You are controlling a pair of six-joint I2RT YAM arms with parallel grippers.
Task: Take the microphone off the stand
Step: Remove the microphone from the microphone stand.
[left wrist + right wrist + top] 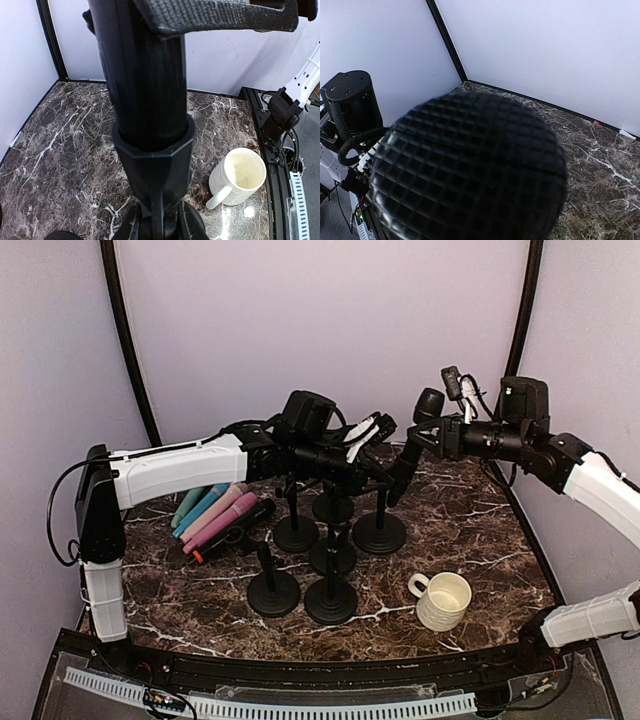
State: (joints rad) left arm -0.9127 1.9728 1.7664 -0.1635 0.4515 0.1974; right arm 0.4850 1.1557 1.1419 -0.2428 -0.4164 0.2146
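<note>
A black microphone (412, 455) leans up to the right from a black stand (380, 530) at the table's middle. In the left wrist view its body (145, 75) sits in the stand's ribbed clip (155, 160). My right gripper (428, 437) is shut on the microphone just below its head (430, 403). The mesh head (470, 170) fills the right wrist view and hides the fingers. My left gripper (372, 465) is closed around the stand's clip, and one textured pad (215, 15) shows beside the microphone body.
Several empty black stands (331, 600) cluster in front of and left of the held one. A pile of coloured microphones (215, 512) lies at the left. A white mug (443, 600) stands near the front right and also shows in the left wrist view (240, 175).
</note>
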